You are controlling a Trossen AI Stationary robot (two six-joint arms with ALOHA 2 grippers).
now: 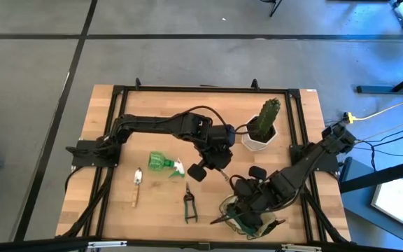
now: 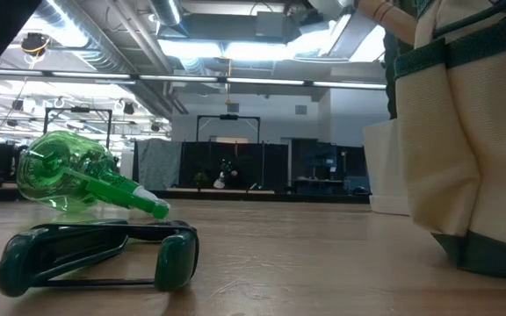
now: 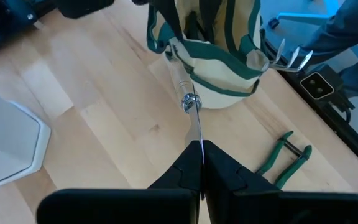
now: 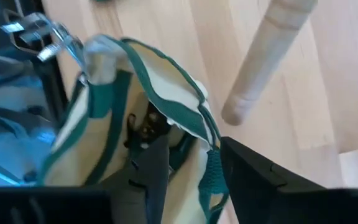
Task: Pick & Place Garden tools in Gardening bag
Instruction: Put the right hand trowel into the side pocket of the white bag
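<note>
Left wrist view is showing the left pincer clamping the thin silver blade of a trowel, with the wooden handle angling toward the mouth of the gardening bag. Gripping by the blade seems meant to let the handle lead into the opening. The right pincer is sitting part open astride the bag's green-trimmed rim, one finger inside and one outside, apparently bracing the soft fabric so the mouth is staying wide. In the right wrist view the trowel's handle is hanging just beside that rim, not yet inside.

On the counter, the spray bottle, a second trowel and pruning shears are lying well apart from the bag, waiting. The cactus pot is standing near the far edge.

What is already sitting inside the bag is hard to make out; dark shapes are showing there, but the arms are covering most of it from above. In the low view the bag is being cut off at the edge.
</note>
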